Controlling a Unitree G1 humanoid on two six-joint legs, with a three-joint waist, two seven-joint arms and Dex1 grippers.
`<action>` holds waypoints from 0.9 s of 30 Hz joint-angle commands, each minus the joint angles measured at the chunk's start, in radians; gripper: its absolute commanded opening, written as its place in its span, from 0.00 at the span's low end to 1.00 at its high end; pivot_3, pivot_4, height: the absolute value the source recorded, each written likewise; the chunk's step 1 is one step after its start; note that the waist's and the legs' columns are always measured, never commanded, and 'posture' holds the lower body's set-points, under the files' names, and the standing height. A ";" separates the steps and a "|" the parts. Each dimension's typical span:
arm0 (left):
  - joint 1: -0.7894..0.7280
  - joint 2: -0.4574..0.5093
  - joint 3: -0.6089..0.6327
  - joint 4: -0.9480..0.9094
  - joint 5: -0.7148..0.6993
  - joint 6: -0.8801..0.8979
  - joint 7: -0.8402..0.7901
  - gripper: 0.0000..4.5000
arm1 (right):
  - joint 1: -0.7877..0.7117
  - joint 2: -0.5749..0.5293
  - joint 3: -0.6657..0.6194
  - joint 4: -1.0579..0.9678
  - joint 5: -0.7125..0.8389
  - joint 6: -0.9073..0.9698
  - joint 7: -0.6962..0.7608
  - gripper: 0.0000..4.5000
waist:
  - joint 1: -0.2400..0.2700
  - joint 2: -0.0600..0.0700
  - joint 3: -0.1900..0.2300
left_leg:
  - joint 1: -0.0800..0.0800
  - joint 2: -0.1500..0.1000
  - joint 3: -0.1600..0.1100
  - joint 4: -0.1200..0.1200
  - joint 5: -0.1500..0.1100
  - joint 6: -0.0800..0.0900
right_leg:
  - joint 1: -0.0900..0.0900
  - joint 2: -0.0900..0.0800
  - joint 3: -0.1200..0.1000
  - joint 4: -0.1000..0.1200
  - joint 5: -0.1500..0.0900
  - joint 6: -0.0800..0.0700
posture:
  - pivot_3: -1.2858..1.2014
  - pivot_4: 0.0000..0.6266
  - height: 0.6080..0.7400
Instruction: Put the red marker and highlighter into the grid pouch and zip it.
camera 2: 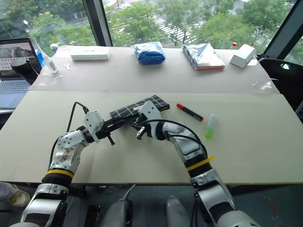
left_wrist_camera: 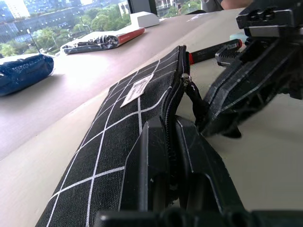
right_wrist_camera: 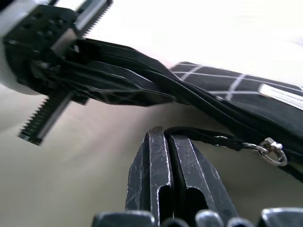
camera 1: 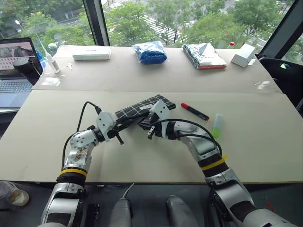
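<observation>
With marker (camera 1: 194, 111) and highlighter (camera 1: 217, 126) lying on the surface (camera 1: 142, 161), the left gripper (camera 1: 124, 124) is clamping the pouch (camera 1: 144, 107) while the right gripper (right_wrist_camera: 171, 156) is pinching its pull cord (right_wrist_camera: 208, 137), opening barely begun.

Pale tabletop (camera 1: 142, 161) bearing the grid pouch (camera 1: 142, 107), red marker (camera 1: 194, 111) and highlighter (camera 1: 217, 125) near centre; far side carries a white box (camera 1: 91, 53), blue bag (camera 1: 150, 52), silver packet (camera 1: 204, 55) and small white carton (camera 1: 243, 55)
</observation>
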 commanded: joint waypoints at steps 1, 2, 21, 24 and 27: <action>-0.026 -0.005 0.009 -0.005 -0.004 -0.017 0.000 0.00 | -0.009 0.018 0.006 -0.064 0.035 0.021 0.028 0.01 | 0.001 0.000 0.000 | 0.000 0.000 0.000 0.001 0.000 0.000 | 0.000 0.000 0.000 0.000 0.000 0.000 | 0.52 0.24 1.00; -0.027 -0.005 0.008 -0.005 -0.004 -0.016 0.000 0.00 | -0.014 0.026 0.002 -0.054 0.034 0.023 0.018 0.01 | 0.001 0.000 0.000 | 0.000 0.000 0.000 0.001 0.000 0.000 | 0.000 0.000 0.000 0.000 0.000 0.000 | 0.52 0.24 1.00; -0.021 -0.028 0.016 -0.037 -0.038 0.005 -0.022 0.00 | 0.264 -0.393 -0.222 -0.566 0.363 0.304 0.252 0.70 | 0.020 0.000 0.000 | -0.004 0.000 -0.002 0.002 0.000 0.000 | 0.000 0.000 -0.001 -0.002 0.000 0.000 | 0.52 0.24 1.00; -0.012 -0.036 0.019 -0.063 -0.060 0.022 -0.036 0.00 | 0.311 -0.454 -0.346 -0.594 0.350 0.270 0.171 0.70 | 0.020 0.000 0.000 | -0.004 -0.001 -0.002 0.003 0.000 0.000 | 0.000 0.000 -0.001 -0.002 0.000 0.000 | 0.52 0.24 1.00; 0.001 -0.047 0.011 -0.084 -0.077 0.045 -0.049 0.00 | 0.297 -0.444 -0.482 -0.532 0.281 0.270 -0.034 0.70 | 0.017 -0.001 0.000 | -0.004 -0.001 -0.003 0.004 0.000 0.000 | 0.000 0.000 -0.001 -0.001 0.000 0.000 | 0.52 0.24 1.00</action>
